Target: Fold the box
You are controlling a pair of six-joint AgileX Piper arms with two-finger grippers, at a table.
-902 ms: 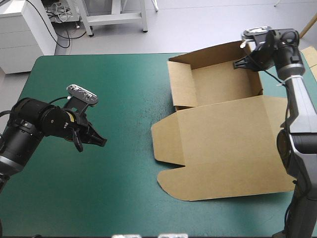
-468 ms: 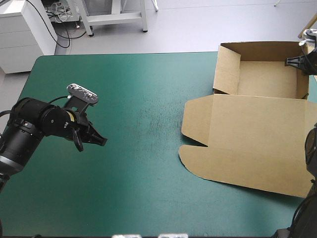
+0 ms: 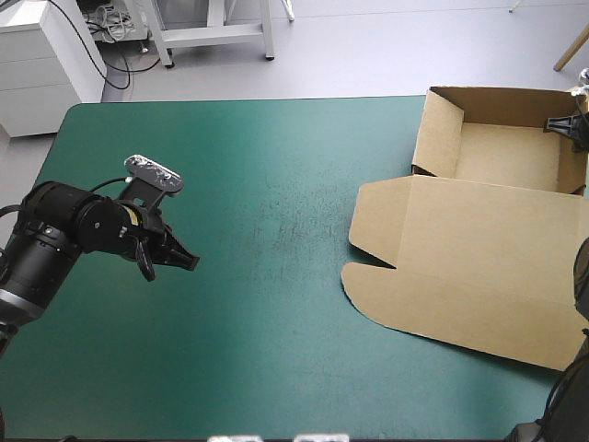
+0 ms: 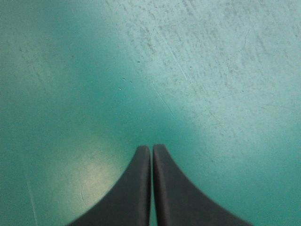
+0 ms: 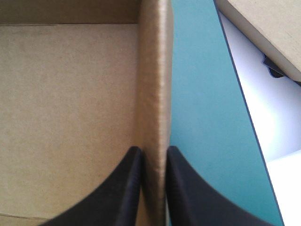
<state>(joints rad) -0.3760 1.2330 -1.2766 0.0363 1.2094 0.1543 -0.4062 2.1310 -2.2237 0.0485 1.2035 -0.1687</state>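
Note:
The brown box (image 3: 479, 221) lies at the table's right side as an open tray with raised walls at the far right corner and its lid flat toward the front. My right gripper (image 3: 566, 124) is opening around the tray's right wall (image 5: 155, 94), one black finger inside and one outside. Only its tip shows in the high view at the right edge. My left gripper (image 3: 189, 262) hovers over bare teal-green cover on the left half, fingers (image 4: 141, 188) shut together with nothing between them, far from the box.
The teal-green cover (image 3: 267, 230) lies bare between the left gripper and the box. The table's right edge (image 5: 235, 80) runs close beside the tray's right wall. More brown board (image 5: 263, 28) shows beyond that edge.
The box has slid right and toward the far right corner, pulled by my right gripper, which is now almost out of the high view. The left arm has not moved.

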